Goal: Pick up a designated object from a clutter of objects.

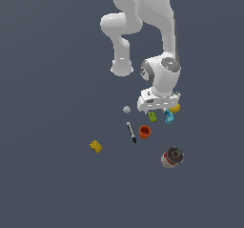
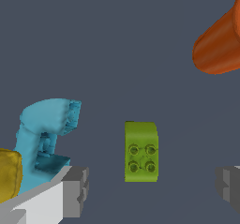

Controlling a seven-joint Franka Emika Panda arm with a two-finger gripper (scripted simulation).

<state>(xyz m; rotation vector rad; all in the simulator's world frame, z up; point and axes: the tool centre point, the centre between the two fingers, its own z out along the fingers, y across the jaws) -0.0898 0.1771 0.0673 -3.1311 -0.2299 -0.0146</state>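
1. Dark grey floor point(image 1: 47, 55) spreads flat under everything, bare apart from the small scattered clutter.
2. My white arm point(image 1: 152, 26) reaches down from twelve o'clock in the exterior view, wrist low over the pile.
3. My gripper point(image 2: 152, 188) hangs with its fingers point(image 2: 75, 190) spread wide apart and nothing between the pads yet; both tips show in the wrist view.
4. Red-white can point(image 1: 171, 157) lies at about five o'clock from my hand in the exterior view, well apart from it.
5. Orange cup point(image 1: 145, 131) lies near the brick, on the far side from me, at six o'clock of my hand in the exterior view.
6. Cyan block point(image 2: 47, 134) sits just beside one finger, with the yellow ball point(image 2: 8, 174) behind it.
7. Black-and-white pen point(image 1: 131, 132) and yellow block point(image 1: 96, 146) lie off toward seven and eight o'clock.
8. Green brick point(image 2: 141, 151), my target, rests on the floor between my open fingers, untouched.
9. Tiny grey ball point(image 1: 126, 109) sits at nine o'clock of my hand.
10. I judge the approach is done; final descent, closing and lifting remain.
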